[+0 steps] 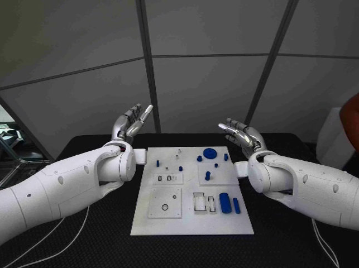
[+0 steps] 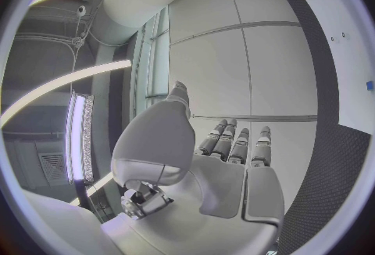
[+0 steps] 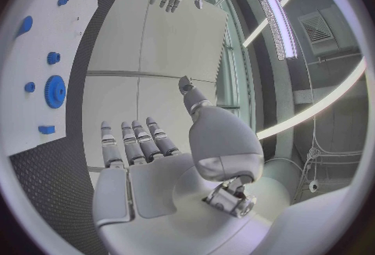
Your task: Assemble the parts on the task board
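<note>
The white task board (image 1: pixel 192 215) lies in the middle of the black table. Small blue parts sit on it: a round gear (image 1: pixel 210 151) near the far edge, small pegs (image 1: pixel 199 158) beside it, and two cylinders lying on their sides near the front right. My left hand (image 1: pixel 133 123) is raised above the table's far left, past the board's corner, fingers apart and holding nothing. My right hand (image 1: pixel 241 134) is raised at the far right, also empty with fingers spread. The left hand (image 2: pixel 227 149) and the right hand (image 3: pixel 149 142) show flat open palms in the wrist views.
The board (image 3: pixel 47 49) has rectangular recesses (image 1: pixel 203 202) and round holes (image 1: pixel 164 209) in front. Cables (image 1: pixel 66 231) trail off the table at the front left and front right. A person's sleeve (image 1: pixel 358 120) is at the far right, away from the board.
</note>
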